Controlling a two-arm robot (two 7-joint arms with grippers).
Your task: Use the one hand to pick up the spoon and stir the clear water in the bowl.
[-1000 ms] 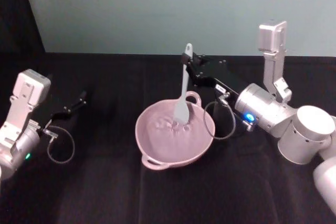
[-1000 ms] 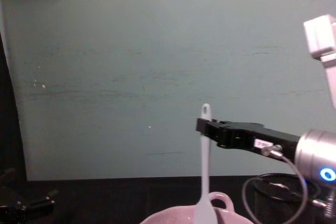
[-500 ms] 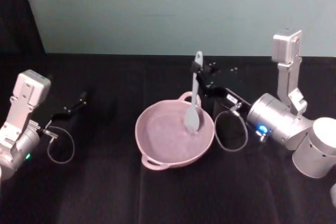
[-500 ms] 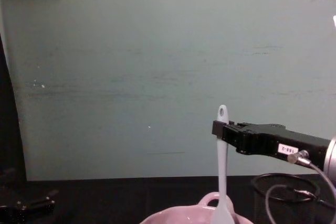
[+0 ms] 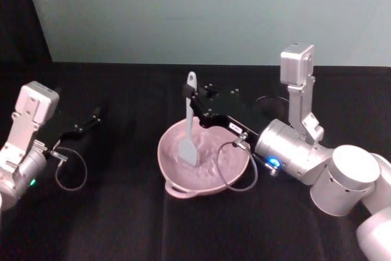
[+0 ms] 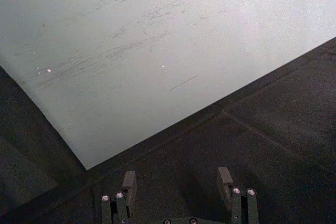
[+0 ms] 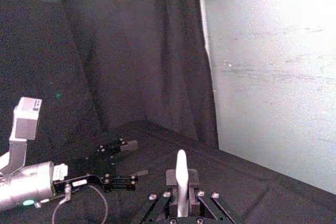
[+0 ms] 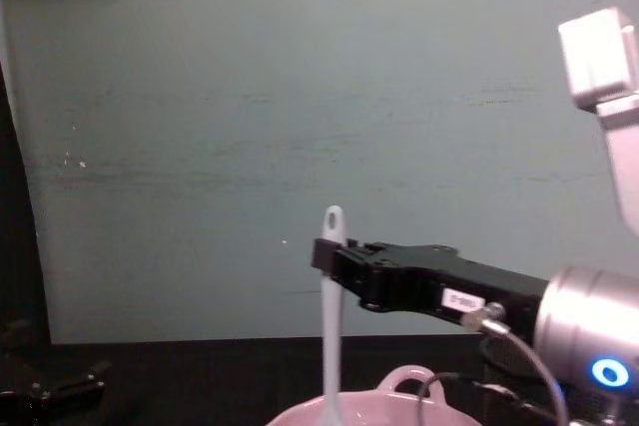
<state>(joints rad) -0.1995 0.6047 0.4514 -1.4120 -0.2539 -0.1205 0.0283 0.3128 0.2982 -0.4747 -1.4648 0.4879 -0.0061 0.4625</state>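
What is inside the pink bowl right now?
The spoon head stands in the bowl, handle upright, gripped by the right end effector. A cable loop crosses over the bowl's right side, hiding part of the inside.

The left gripper [image 6: 177,178] has its two fingers [image 6: 128,181] wide apart, and the black cloth [image 6: 273,124] shows between them. Ahead of the fingertips the cloth meets a pale wall [image 6: 157,40] with faint scratches.
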